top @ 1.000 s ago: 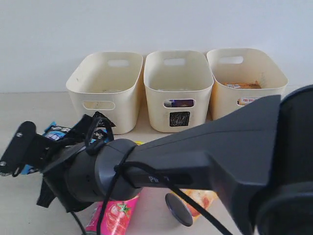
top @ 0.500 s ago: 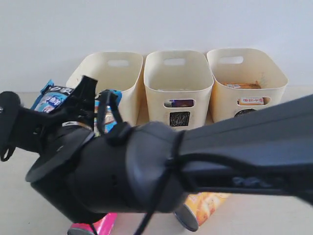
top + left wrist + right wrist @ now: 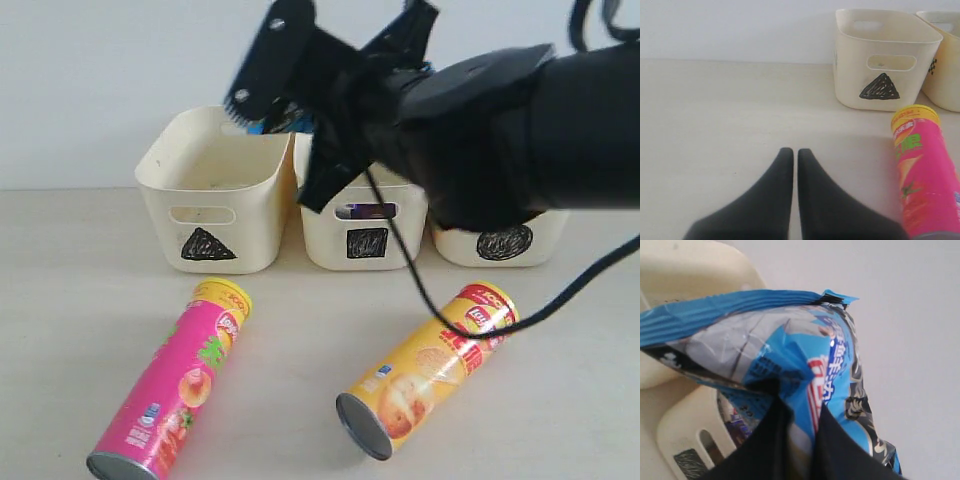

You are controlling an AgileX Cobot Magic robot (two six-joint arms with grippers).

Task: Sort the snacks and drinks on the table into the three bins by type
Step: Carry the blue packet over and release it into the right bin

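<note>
My right gripper [image 3: 797,400] is shut on a blue-white flat packet [image 3: 790,340], held in the air over the cream bins. In the exterior view that gripper [image 3: 255,105] hangs above the gap between the triangle bin [image 3: 215,190] and the square bin [image 3: 365,235]; only a sliver of the packet [image 3: 272,125] shows. A pink chip tube [image 3: 180,385] and a yellow chip tube [image 3: 430,365] lie on the table. My left gripper [image 3: 795,152] is shut and empty, low over bare table, to the left of the pink tube [image 3: 922,165] and short of the triangle bin [image 3: 880,60].
The circle bin [image 3: 505,245] stands at the right, mostly hidden by my right arm. A small dark purple pack [image 3: 365,211] shows through the square bin's handle slot. A pale wall runs behind the bins. The table [image 3: 70,300] stretches beige to the left.
My right arm has risen from low at the front left, carrying the blue-white packet up and back over the bins. Both chip tubes now show in full.
</note>
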